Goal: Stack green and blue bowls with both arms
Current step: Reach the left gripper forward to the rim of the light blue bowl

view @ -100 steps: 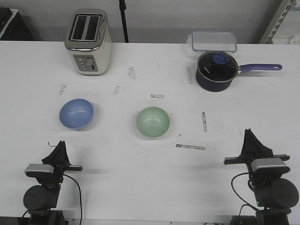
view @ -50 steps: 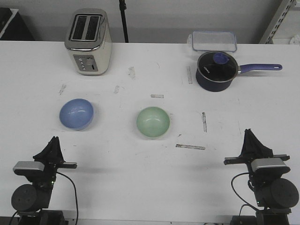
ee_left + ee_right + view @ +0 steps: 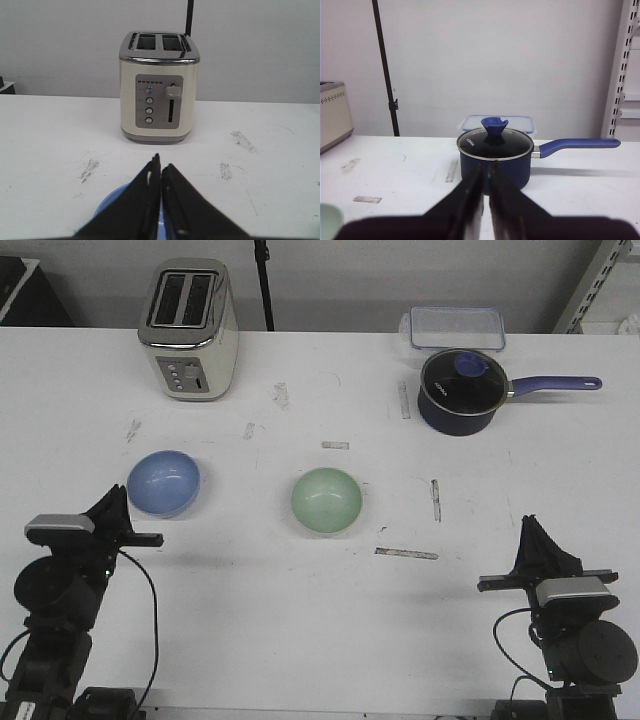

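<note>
The white table (image 3: 300, 620) is scuffed and wide, and everything on it seems laid out to leave the middle free for the work: the cream toaster (image 3: 187, 330) sits at the far left, while the navy saucepan (image 3: 460, 392) with its glass lid and long handle sits at the far right, just in front of a clear lidded container (image 3: 452, 327), all well apart from the two bowls. The blue bowl (image 3: 163, 482) rests upright on the left half and the green bowl (image 3: 327, 501) upright near the middle, well apart from each other, so each falls on the side of a different arm, which I take to be the reason both arms are wanted. Neither bowl is held or nested yet, so the stacking has not begun. The left gripper (image 3: 112, 508) is held level, well above the height of the blue bowl; in the left wrist view its fingers (image 3: 150, 200) are pressed together with only a hairline between them, the bowl's blue edge peeping out beneath, so they would need to part before taking the rim. The right gripper (image 3: 538, 538) is held high at the near right, well apart from the green bowl, fingers likewise together and empty, pointed toward the saucepan.
</note>
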